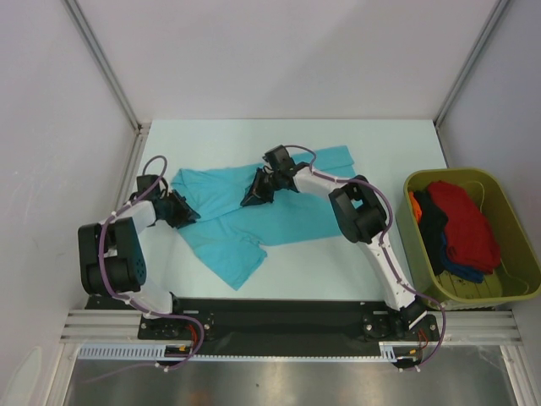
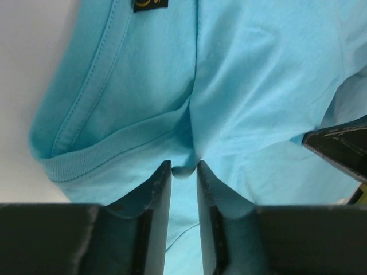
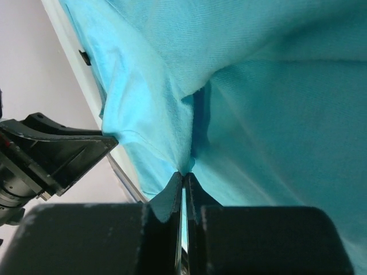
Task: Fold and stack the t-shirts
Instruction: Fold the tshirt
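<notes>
White walls [image 1: 254, 59], pale tabletop [image 1: 372, 139], perhaps mint-tinted; turquoise t-shirt [image 1: 230, 249] spread across it.

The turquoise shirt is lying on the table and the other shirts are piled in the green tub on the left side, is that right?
Not quite: the green tub stands on the right side, not the left, as the top external view shows. The turquoise shirt does lie on the table, and the other shirts are piled in that tub.
</notes>
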Action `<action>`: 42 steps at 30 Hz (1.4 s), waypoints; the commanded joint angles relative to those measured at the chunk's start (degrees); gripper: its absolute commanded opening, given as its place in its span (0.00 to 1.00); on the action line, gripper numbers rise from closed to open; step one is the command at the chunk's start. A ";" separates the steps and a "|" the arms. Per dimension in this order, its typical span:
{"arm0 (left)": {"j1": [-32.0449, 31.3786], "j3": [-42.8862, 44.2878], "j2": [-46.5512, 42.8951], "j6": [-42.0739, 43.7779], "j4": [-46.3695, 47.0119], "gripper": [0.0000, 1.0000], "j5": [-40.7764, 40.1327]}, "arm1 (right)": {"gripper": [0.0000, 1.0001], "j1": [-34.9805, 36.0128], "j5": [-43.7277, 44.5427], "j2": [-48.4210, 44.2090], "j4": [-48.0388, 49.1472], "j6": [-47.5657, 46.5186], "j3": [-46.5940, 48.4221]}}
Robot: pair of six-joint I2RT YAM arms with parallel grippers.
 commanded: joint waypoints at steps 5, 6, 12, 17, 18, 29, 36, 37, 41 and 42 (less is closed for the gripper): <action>0.09 -0.28 -5.72 0.42 -2.24 0.53 -1.78 | 0.21 -2.21 -2.38 -1.95 -9.85 -10.87 5.62; 0.09 -0.19 -6.77 0.42 -2.68 0.55 -3.53 | 0.24 -2.47 -1.77 -2.03 -12.15 -13.06 6.60; 0.27 6.74 -8.20 3.66 -3.39 0.70 -7.50 | 0.37 -5.55 5.61 -6.07 -25.18 -28.37 9.34; 1.14 20.51 5.39 11.39 -4.97 0.83 -8.99 | 0.37 -8.45 7.29 -12.91 -27.12 -32.24 5.12; 1.58 22.82 7.78 12.80 -5.93 0.83 -9.43 | 0.37 -9.41 7.38 -14.15 -26.86 -32.42 4.24; 2.82 49.02 30.04 23.27 -13.06 0.75 -9.43 | 0.37 -17.76 5.89 -26.11 -22.64 -32.95 -11.40; 2.90 50.71 33.82 24.77 -11.92 0.77 -3.91 | 0.37 -19.88 5.54 -26.73 -21.49 -33.12 -13.70; 2.82 50.27 33.99 24.42 -11.22 0.77 -1.90 | 0.37 -19.88 5.45 -26.21 -21.32 -33.39 -13.61; 2.73 49.03 34.87 22.92 -11.29 0.65 -4.59 | 0.37 -20.67 5.54 -24.54 -21.41 -33.13 -12.38; 2.73 49.21 35.14 22.83 -11.91 0.55 -5.64 | 0.37 -21.02 5.45 -24.27 -21.23 -33.12 -11.68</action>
